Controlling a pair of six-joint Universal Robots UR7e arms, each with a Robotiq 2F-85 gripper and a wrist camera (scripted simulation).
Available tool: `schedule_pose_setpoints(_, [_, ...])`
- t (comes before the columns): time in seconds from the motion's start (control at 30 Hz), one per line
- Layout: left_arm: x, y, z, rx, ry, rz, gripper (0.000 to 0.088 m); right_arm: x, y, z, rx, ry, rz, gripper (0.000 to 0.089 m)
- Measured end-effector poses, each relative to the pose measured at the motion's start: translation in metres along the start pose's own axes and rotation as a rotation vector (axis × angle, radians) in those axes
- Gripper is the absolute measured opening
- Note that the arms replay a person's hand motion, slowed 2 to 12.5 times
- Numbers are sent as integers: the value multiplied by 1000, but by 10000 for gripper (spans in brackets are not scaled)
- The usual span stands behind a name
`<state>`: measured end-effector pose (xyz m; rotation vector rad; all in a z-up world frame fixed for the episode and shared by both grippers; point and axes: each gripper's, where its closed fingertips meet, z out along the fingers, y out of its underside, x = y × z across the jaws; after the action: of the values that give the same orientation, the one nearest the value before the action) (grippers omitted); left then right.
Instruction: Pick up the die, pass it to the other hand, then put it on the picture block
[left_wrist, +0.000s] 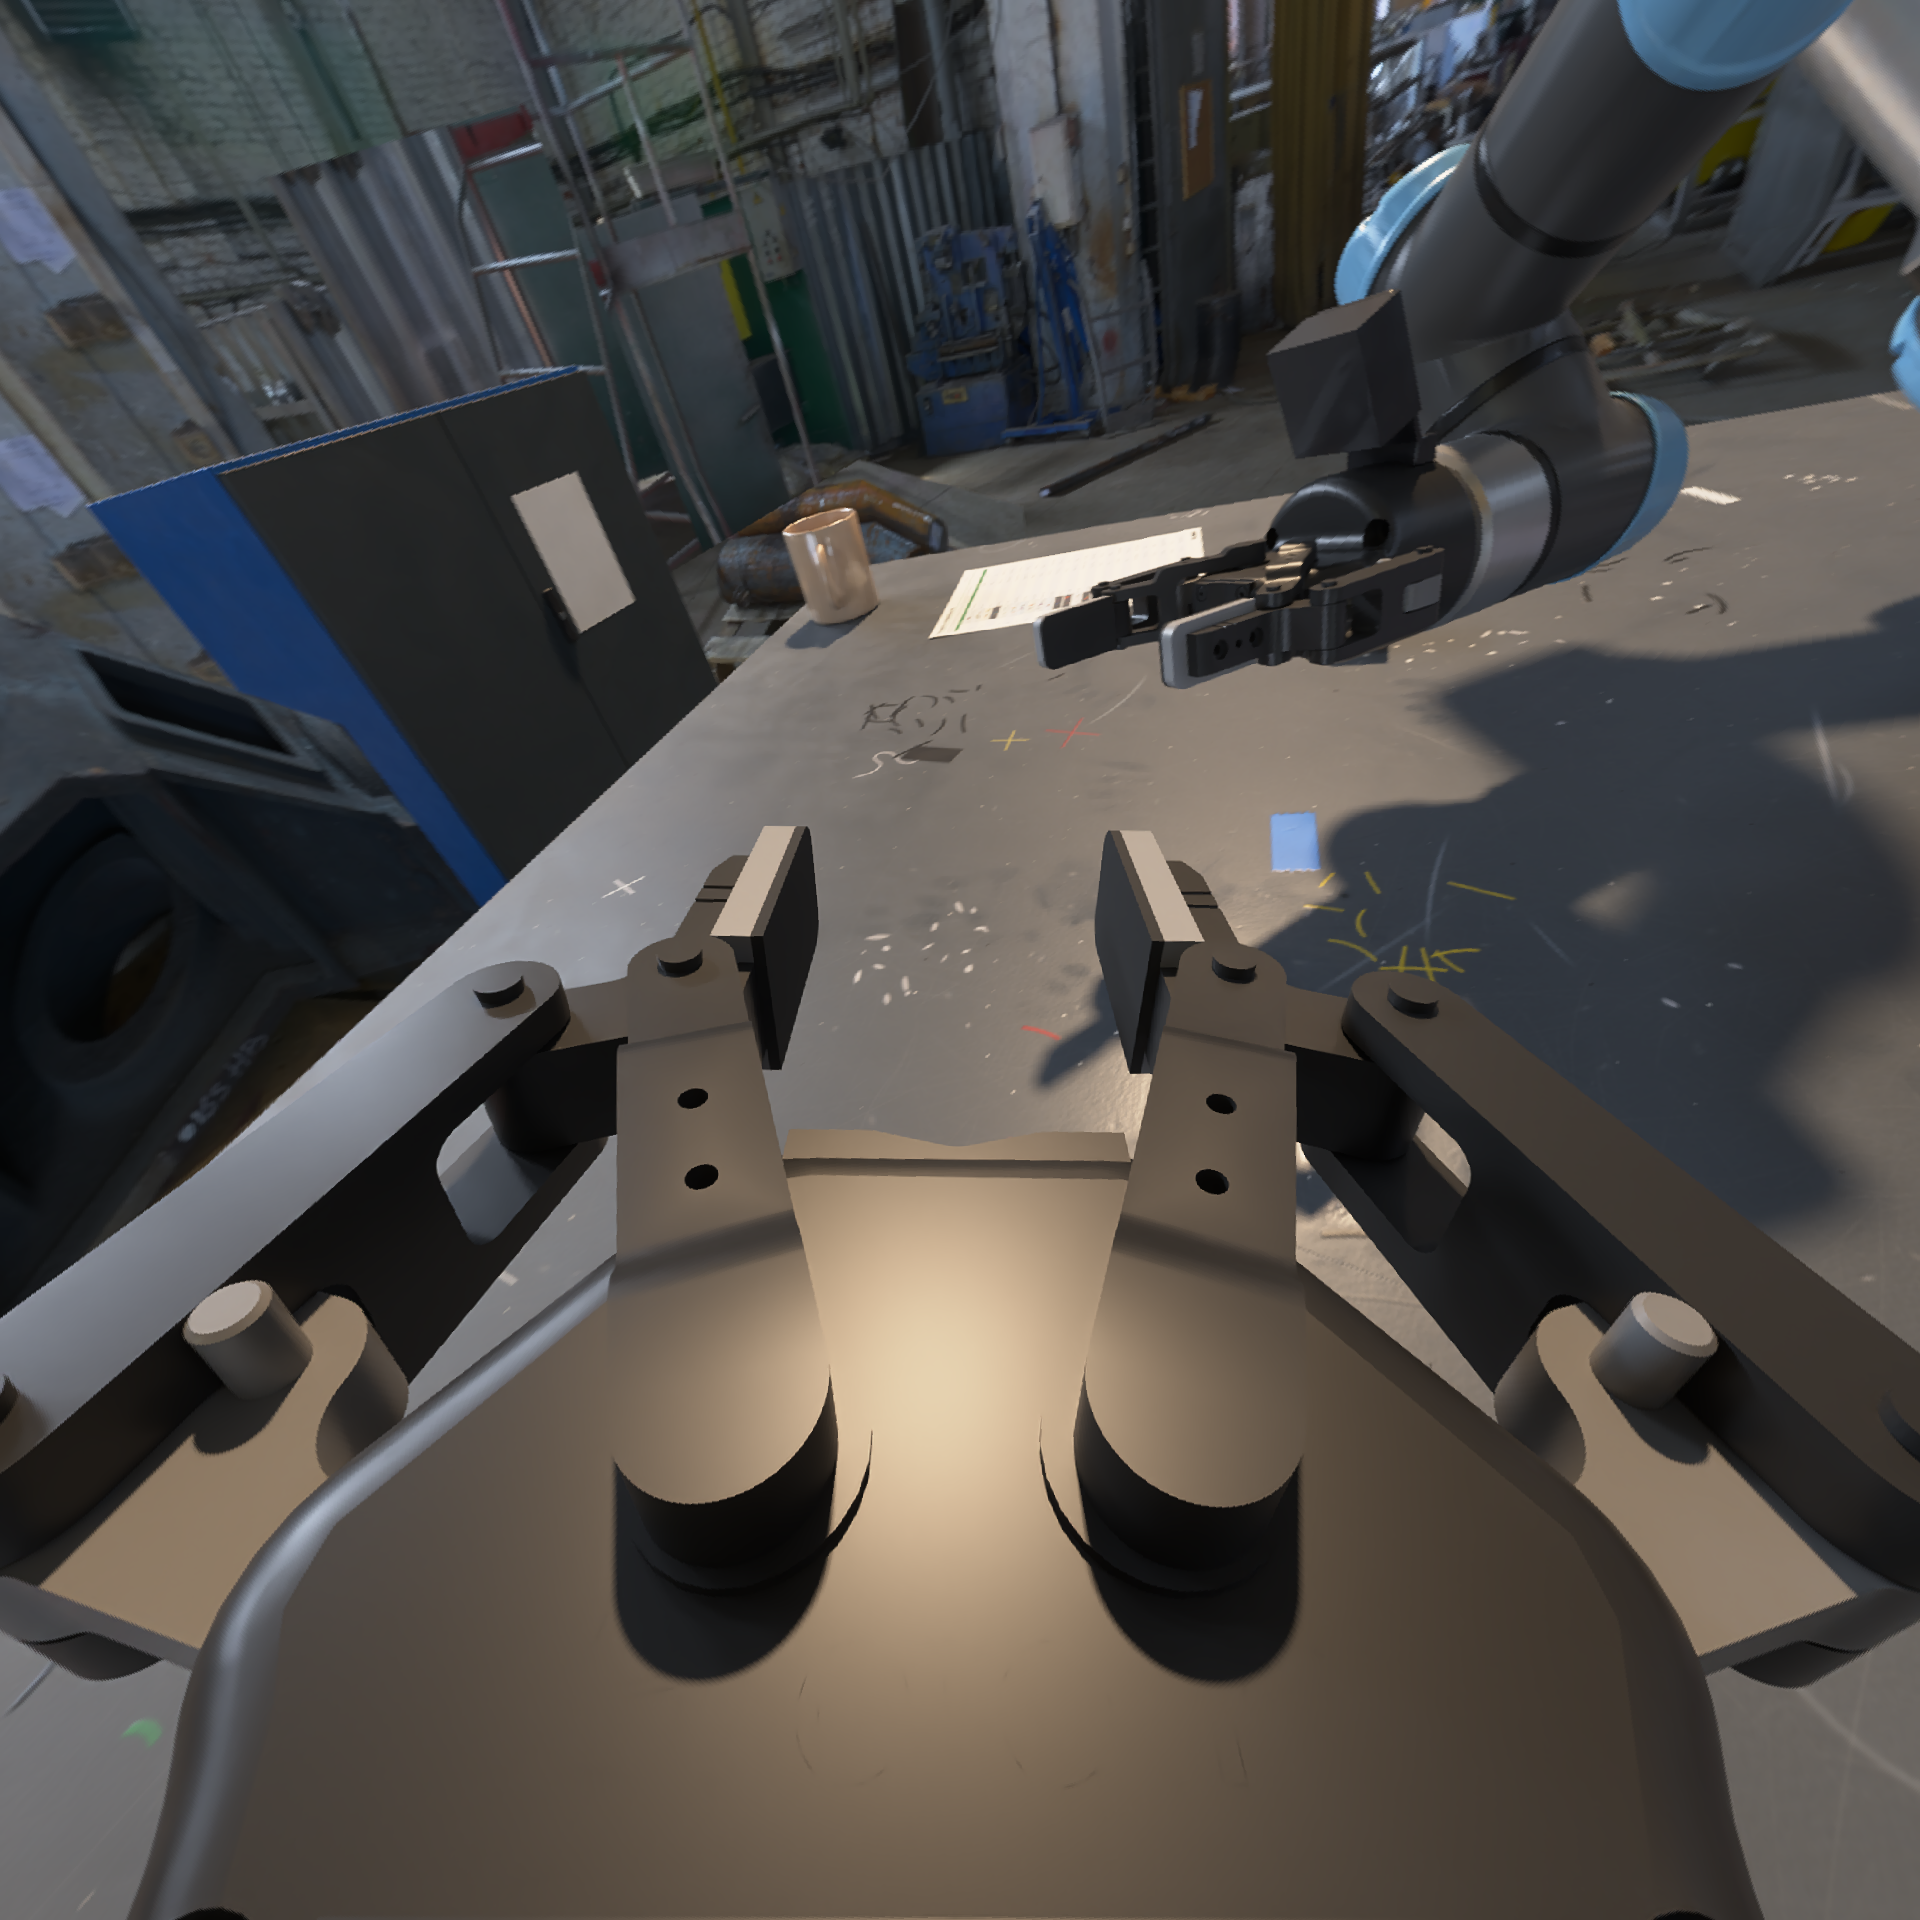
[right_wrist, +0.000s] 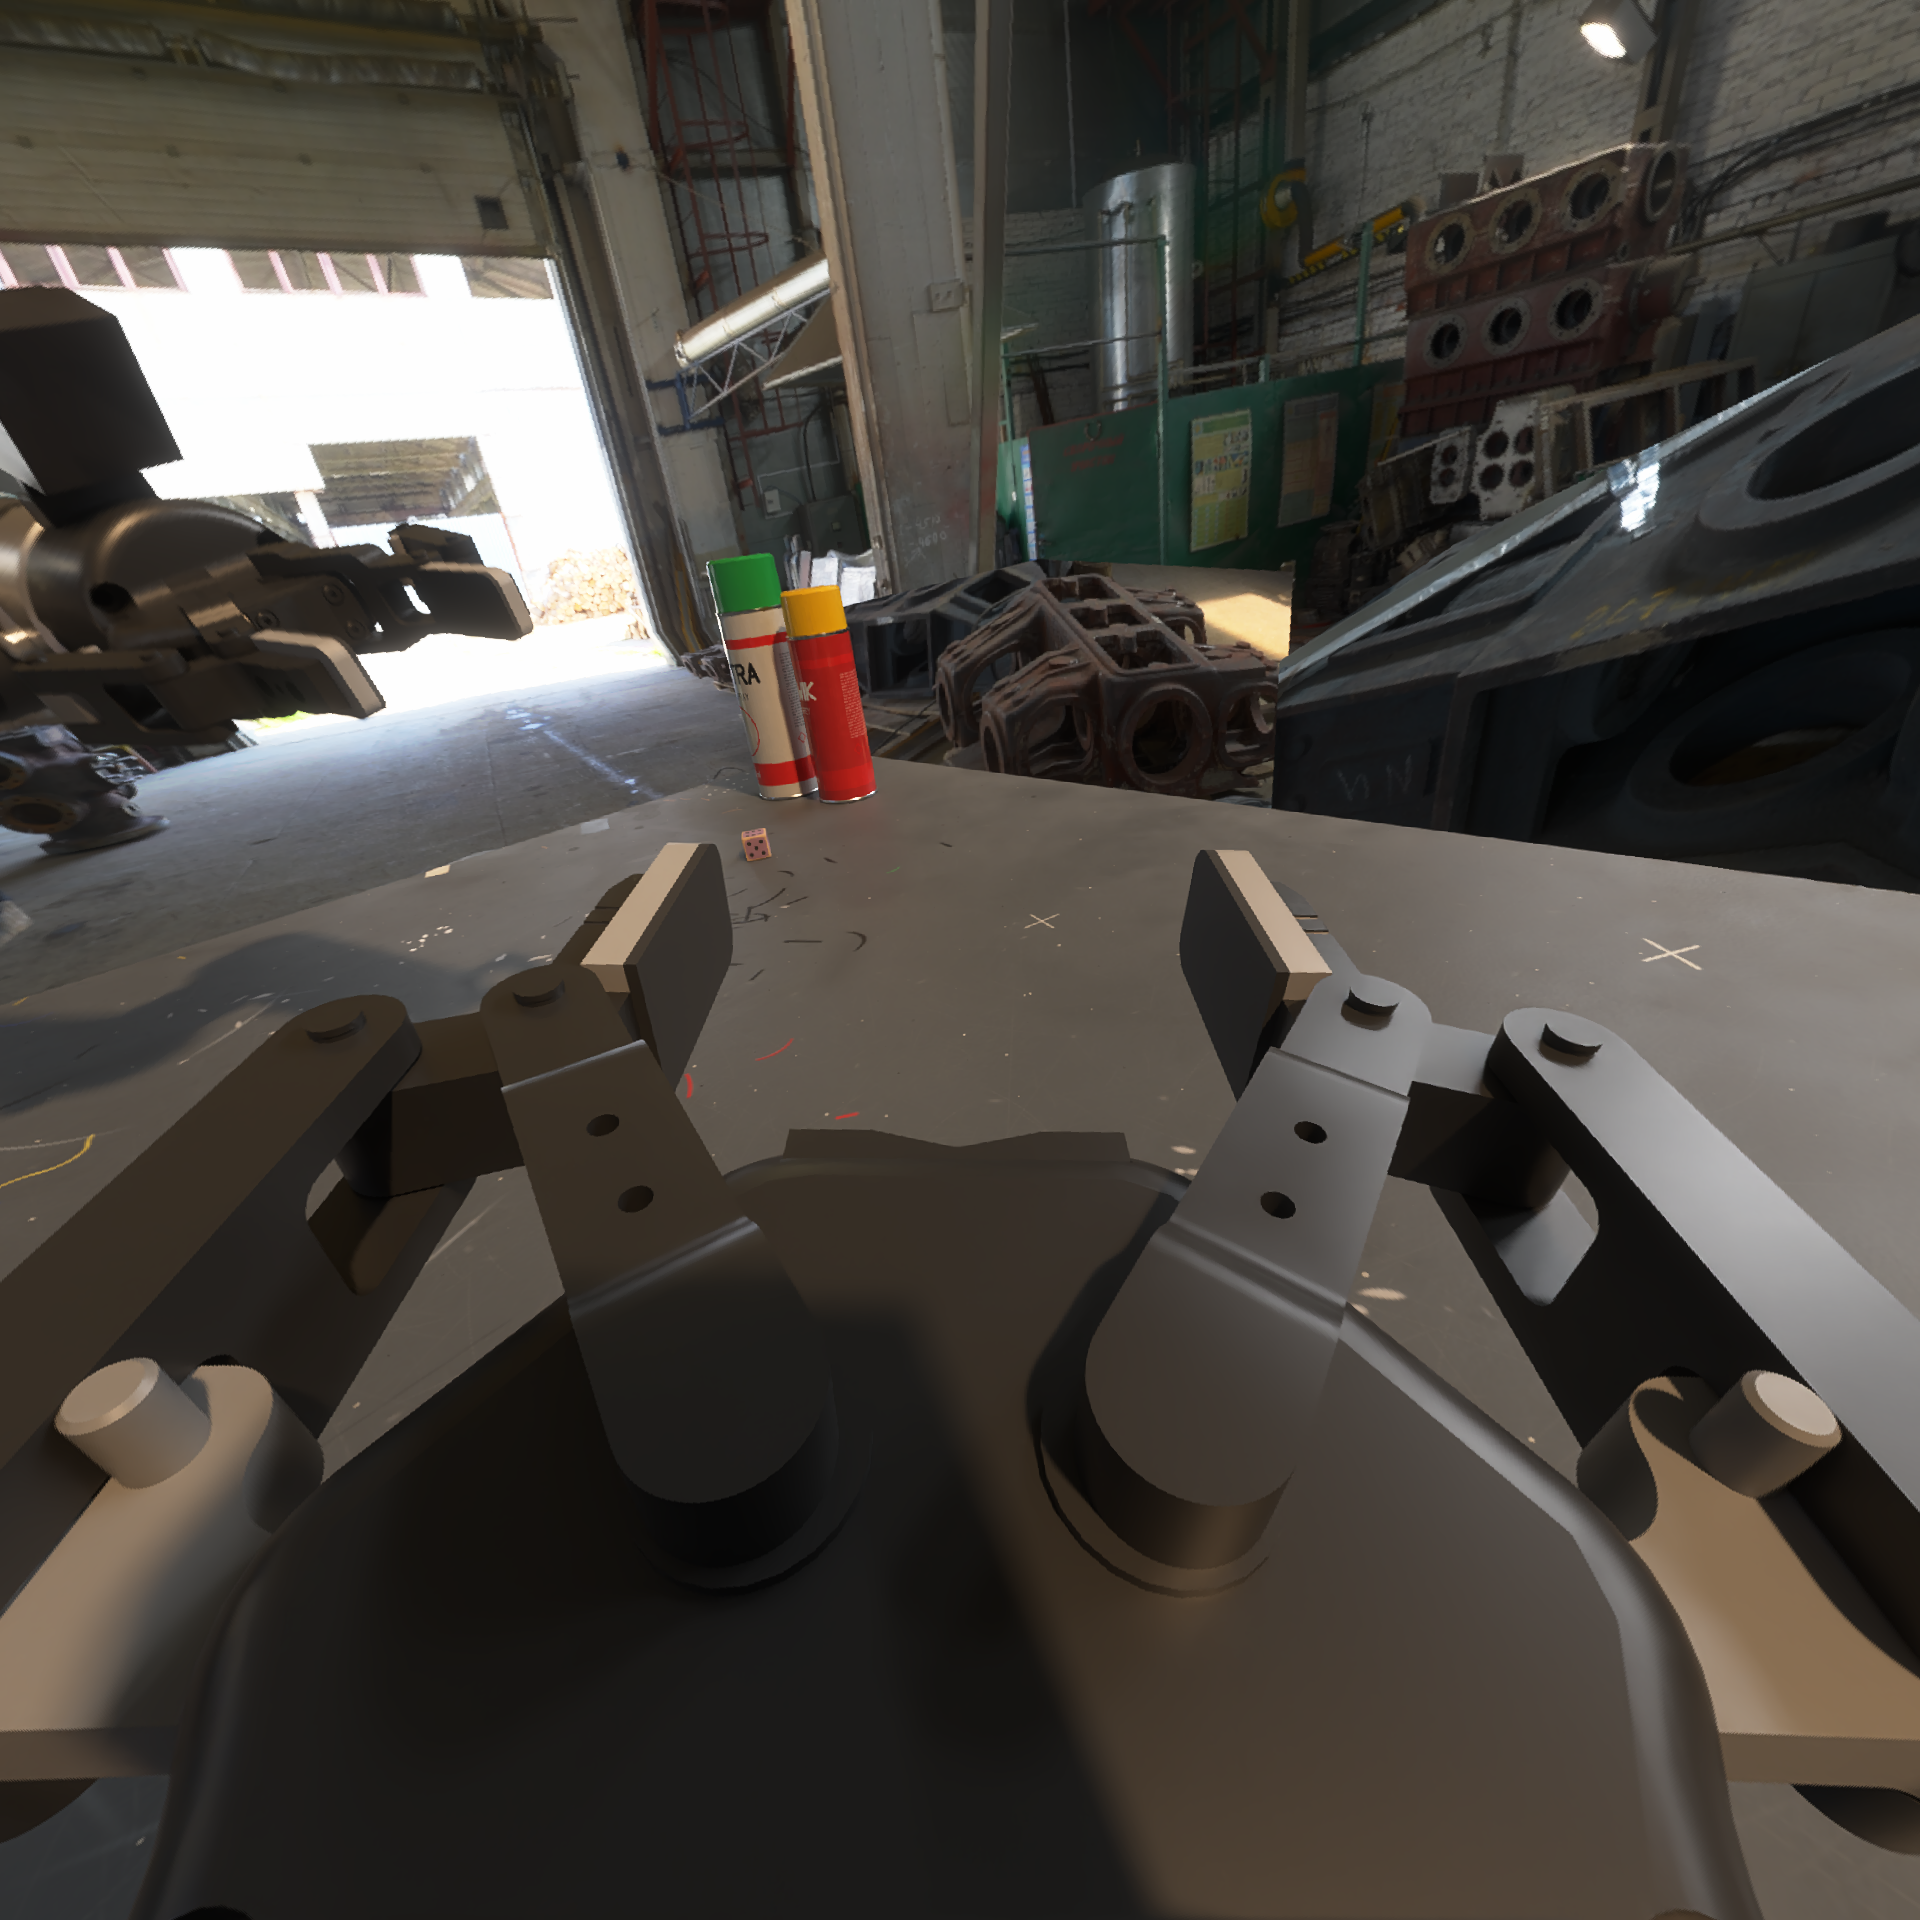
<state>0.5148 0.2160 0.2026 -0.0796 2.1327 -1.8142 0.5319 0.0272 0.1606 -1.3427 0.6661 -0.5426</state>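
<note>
A small pink die with dark pips (right_wrist: 756, 845) lies on the grey table (right_wrist: 1039, 997) far ahead of my right gripper (right_wrist: 956, 945), close to two spray cans. My right gripper is open and empty above the table. My left gripper (left_wrist: 958, 935) is open and empty, hovering over the table (left_wrist: 1039, 790). The right gripper also shows in the left wrist view (left_wrist: 1117, 639), at the upper right, open. The left gripper shows in the right wrist view (right_wrist: 416, 634) at the far left. No picture block is visible in either view.
A white spray can with a green cap (right_wrist: 756, 675) and a red one with a yellow cap (right_wrist: 831, 696) stand at the table's far edge. A beige mug (left_wrist: 829, 566) and a printed sheet (left_wrist: 1060, 592) lie at the far end. A small blue patch (left_wrist: 1295, 841) marks the table.
</note>
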Motion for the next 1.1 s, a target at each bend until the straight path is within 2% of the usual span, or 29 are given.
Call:
schedule_pose_setpoints(0.47, [-57, 4, -79, -179, -210, 27, 581, 0, 27, 16, -41, 2, -20, 754])
schedule_pose_setpoints(0.73, [-97, 20, -132, -335, -359, 18, 599, -7, 37, 19, -83, -21, -35, 729])
schedule_pose_setpoints(1.1, [-153, 50, -205, -521, -568, -51, 636, -7, 51, 20, -113, 4, -76, 725])
